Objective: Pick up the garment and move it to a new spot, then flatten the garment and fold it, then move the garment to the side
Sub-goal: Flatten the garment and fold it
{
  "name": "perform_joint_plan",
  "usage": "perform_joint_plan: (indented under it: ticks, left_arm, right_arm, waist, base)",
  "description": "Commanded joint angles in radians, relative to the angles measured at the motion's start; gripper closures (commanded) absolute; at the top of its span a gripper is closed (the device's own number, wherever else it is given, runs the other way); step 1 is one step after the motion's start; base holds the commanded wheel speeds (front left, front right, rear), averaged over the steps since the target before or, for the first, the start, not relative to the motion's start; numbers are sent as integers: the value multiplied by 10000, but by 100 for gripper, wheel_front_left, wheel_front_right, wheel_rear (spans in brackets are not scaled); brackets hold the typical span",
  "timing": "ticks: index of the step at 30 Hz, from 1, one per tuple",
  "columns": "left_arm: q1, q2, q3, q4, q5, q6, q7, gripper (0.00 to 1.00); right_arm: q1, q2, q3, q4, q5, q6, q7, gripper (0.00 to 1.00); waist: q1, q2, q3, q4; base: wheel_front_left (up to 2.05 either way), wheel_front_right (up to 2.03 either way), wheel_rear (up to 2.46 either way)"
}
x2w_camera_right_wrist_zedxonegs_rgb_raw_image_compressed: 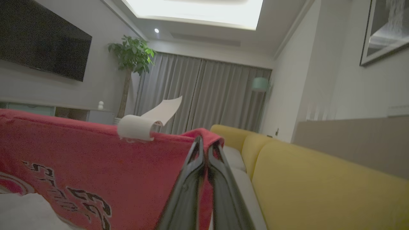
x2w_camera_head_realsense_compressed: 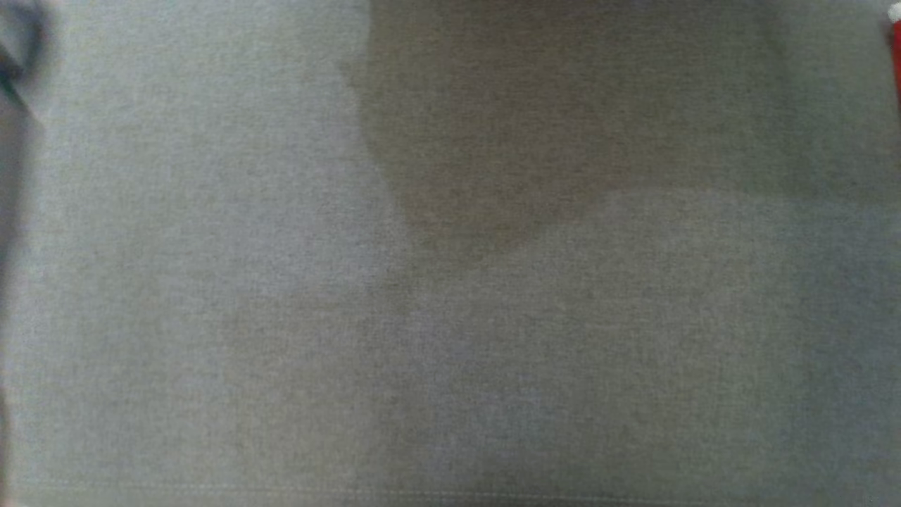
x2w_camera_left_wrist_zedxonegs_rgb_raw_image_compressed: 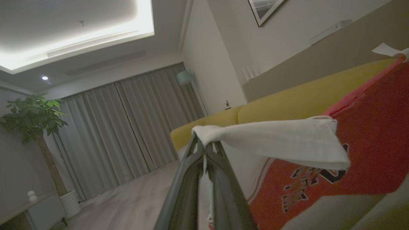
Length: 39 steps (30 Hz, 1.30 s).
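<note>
The garment point(x2w_camera_left_wrist_zedxonegs_rgb_raw_image_compressed: 370, 127) is red with black-and-white lettering and white parts, and it hangs stretched in the air between both grippers. My left gripper point(x2w_camera_left_wrist_zedxonegs_rgb_raw_image_compressed: 206, 148) is shut on a white folded edge point(x2w_camera_left_wrist_zedxonegs_rgb_raw_image_compressed: 281, 140) of it. In the right wrist view the garment point(x2w_camera_right_wrist_zedxonegs_rgb_raw_image_compressed: 96, 159) spreads to the left, and my right gripper point(x2w_camera_right_wrist_zedxonegs_rgb_raw_image_compressed: 205, 145) is shut on its red top edge. A curled white label point(x2w_camera_right_wrist_zedxonegs_rgb_raw_image_compressed: 137, 126) sticks up from that edge. The head view has a sliver of red point(x2w_camera_head_realsense_compressed: 895, 56) at the top right corner.
A yellow sofa point(x2w_camera_right_wrist_zedxonegs_rgb_raw_image_compressed: 319, 179) with a pale seat runs behind the garment, also seen as the sofa point(x2w_camera_left_wrist_zedxonegs_rgb_raw_image_compressed: 303, 102) in the left wrist view. Grey woven fabric point(x2w_camera_head_realsense_compressed: 450, 317) with a stitched seam along the bottom lies close under the head camera. Curtains point(x2w_camera_right_wrist_zedxonegs_rgb_raw_image_compressed: 204, 95), a plant point(x2w_camera_right_wrist_zedxonegs_rgb_raw_image_compressed: 131, 54) and a wall screen point(x2w_camera_right_wrist_zedxonegs_rgb_raw_image_compressed: 41, 38) stand across the room.
</note>
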Motion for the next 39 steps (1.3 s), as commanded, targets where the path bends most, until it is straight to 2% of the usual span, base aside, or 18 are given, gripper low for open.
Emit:
perform_joint_plan:
  ticks: [1, 9, 12, 18, 21, 27, 31, 39]
  left_arm:
    - [559, 559, 262, -540, -28, 151, -28, 100]
    - [6044, 972, -270, -2488, -268, 1000, -35, 100]
    - [7826, 1275, -475, -3097, -365, 1359, -1, 100]
    - [10772, 1975, -598, -4829, -729, 2315, 640, 100]
    - [11638, 2391, -666, -5767, -936, 2488, 1154, 100]
    - [11503, 2651, -423, -6415, -1295, 2395, 1493, 100]
    - [10086, 2362, -372, -6028, -1352, 1893, 1606, 100]
    - [6553, 1736, -237, -4017, -1196, 848, 1673, 100]
  right_arm:
    - [655, -118, -96, -252, 135, -7, -20, 100]
    - [5220, -388, 427, -637, 993, -7, -21, 100]
    - [6734, -492, 425, -1221, 1253, -7, -21, 100]
    - [9658, -426, -303, -2827, 1218, -7, -22, 100]
    - [10813, -491, -252, -3576, 1377, -7, 118, 100]
    - [11227, -350, -460, -4314, 1768, -7, 463, 100]
    - [10480, -326, -336, -4210, 1880, -7, 760, 100]
    - [8081, -564, 277, -3142, 2057, -7, 1114, 100]
  waist:
    - [0, 0, -31, 77]
    - [0, 0, -582, 287]
    - [0, 0, -850, 238]
    - [0, 0, -1272, 152]
    - [0, 0, -1358, 158]
    - [0, 0, -1266, 95]
    - [0, 0, -922, 39]
    - [0, 0, -56, -110]
  base:
    - [0, 0, 0]
    - [0, 0, 0]
    - [0, 0, 0]
    - [0, 0, 0]
    - [0, 0, 0]
    - [0, 0, 0]
    - [0, 0, 0]
    - [0, 0, 0]
